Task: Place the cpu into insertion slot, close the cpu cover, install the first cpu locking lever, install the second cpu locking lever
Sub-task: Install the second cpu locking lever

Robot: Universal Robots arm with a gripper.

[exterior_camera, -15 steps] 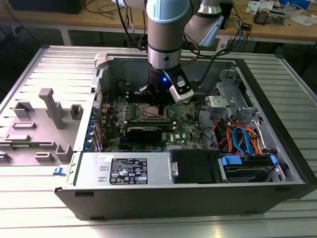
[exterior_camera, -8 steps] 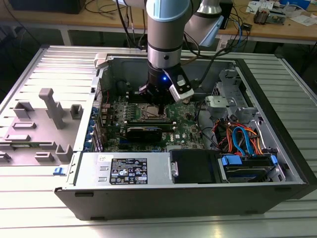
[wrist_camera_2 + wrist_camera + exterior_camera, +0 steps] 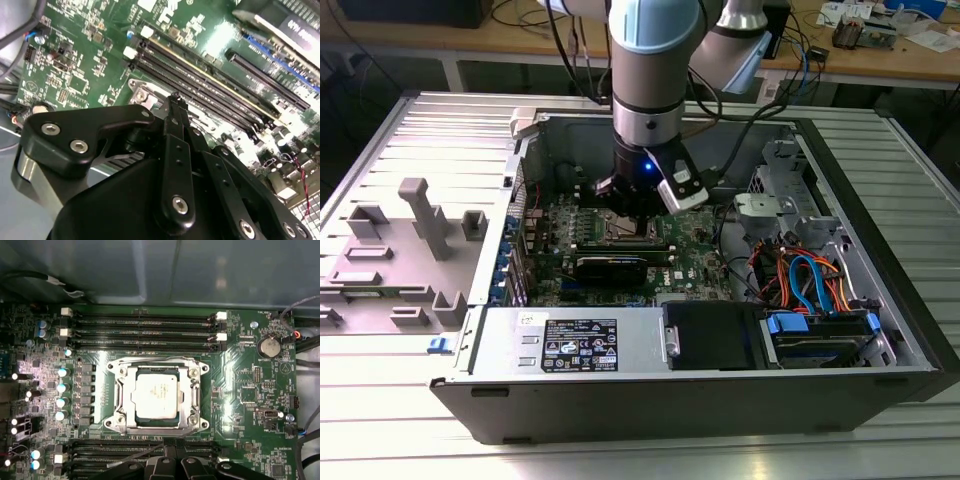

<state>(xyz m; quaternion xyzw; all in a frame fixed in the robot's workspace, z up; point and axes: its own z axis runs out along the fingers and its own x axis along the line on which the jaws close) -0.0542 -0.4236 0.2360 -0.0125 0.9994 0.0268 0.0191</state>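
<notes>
In the first wrist view the cpu lies flat in the insertion slot, its silver top showing through the window of the cpu cover. The cover lies down over the chip. A thin silvery locking lever slants across the memory slots beside the socket and ends at my gripper, which is shut with nothing clamped. In the second wrist view my gripper sits just above a corner of the socket's metal frame. In the exterior view my gripper hangs low over the socket.
Long black memory slots run on both sides of the socket. A black card stands beside it on the green board. The case walls, a drive cage with coloured cables and a silvery power supply enclose the area.
</notes>
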